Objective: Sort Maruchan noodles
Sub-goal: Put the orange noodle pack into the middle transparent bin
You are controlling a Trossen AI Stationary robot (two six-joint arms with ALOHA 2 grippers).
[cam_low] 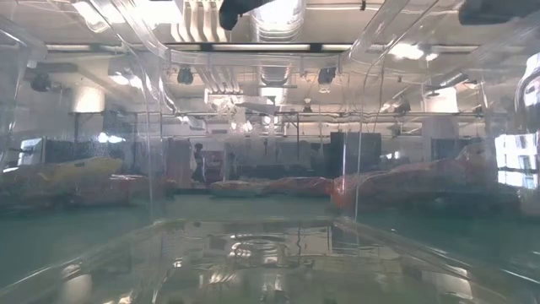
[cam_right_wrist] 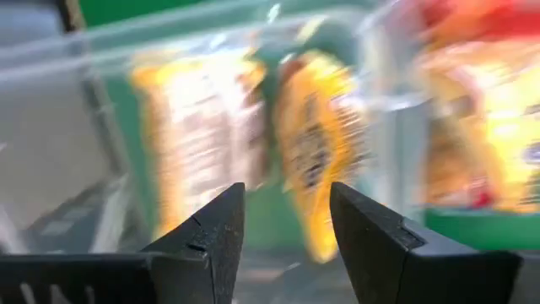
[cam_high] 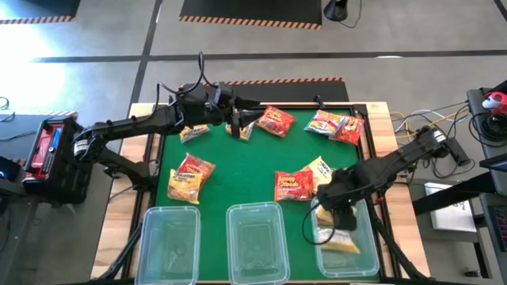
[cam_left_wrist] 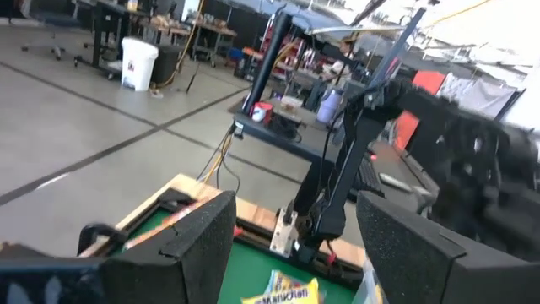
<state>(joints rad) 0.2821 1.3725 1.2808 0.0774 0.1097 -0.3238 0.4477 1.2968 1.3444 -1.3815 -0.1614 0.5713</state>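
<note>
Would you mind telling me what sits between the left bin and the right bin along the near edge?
In the high view, a third clear bin, empty, stands between the left bin and the right bin, which holds yellow packets.

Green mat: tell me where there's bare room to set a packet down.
Bare: the mat's centre, between the red-yellow packet and the red packet. The left bin and middle bin are empty. Crowded: the far edge's packets and the right bin under the right gripper.
</note>
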